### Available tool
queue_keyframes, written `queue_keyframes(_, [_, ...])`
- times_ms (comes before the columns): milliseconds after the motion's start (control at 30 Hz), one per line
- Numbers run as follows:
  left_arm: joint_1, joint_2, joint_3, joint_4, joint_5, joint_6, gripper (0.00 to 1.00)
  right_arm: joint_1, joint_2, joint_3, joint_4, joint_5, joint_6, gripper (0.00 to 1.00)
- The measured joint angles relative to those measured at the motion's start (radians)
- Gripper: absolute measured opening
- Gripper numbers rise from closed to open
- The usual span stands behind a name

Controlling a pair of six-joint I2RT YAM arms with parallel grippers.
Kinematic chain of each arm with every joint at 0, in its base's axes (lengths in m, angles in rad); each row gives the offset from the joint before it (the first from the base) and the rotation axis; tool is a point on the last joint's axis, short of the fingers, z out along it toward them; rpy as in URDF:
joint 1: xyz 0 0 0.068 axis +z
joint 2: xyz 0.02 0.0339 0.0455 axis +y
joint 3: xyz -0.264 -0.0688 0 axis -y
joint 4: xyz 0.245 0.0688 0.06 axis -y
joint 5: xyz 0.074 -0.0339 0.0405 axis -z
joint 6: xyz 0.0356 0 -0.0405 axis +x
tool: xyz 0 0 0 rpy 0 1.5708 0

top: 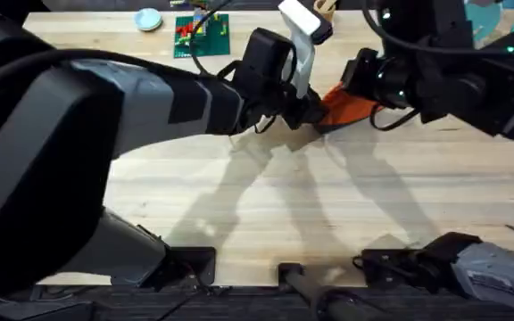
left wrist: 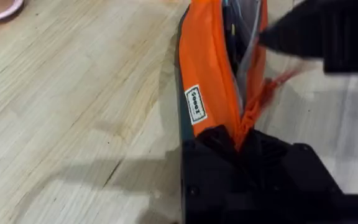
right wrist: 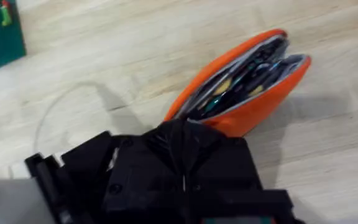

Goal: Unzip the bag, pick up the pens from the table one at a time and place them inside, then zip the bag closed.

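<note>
overhead: one orange-red pouch (top: 346,107) lies far back on the desk (top: 266,205) between the left pincer (top: 303,111) and right pincer (top: 357,85), likely so one can brace it during zipping. left wrist: the left pincer (left wrist: 244,146) pinches the pouch's end (left wrist: 210,68); its zipper gapes. right wrist: the pouch's mouth (right wrist: 247,81) shows pens inside, count unclear; whether the right pincer is spread, i cannot tell.

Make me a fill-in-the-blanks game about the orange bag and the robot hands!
1. The bag is colored ____.
2. The bag's zipper is ____, so you can see inside.
3. The bag lies on a ____ table.
4. The left hand grips the bag at one ____.

Missing words: orange; open; wooden; end
</note>
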State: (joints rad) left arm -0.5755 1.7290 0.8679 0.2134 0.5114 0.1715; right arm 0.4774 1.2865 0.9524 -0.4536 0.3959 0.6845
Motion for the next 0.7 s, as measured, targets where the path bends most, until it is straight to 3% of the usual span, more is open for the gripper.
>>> queue_keyframes(500, [0.000, 0.000, 0.000, 0.000, 0.000, 0.000, 0.043, -0.196, -0.003, 0.000, -0.011, -0.027, -0.093, 0.030])
queue_keyframes(700, [0.000, 0.000, 0.000, 0.000, 0.000, 0.000, 0.043, -0.211, -0.046, 0.000, -0.013, -0.032, -0.177, 0.030])
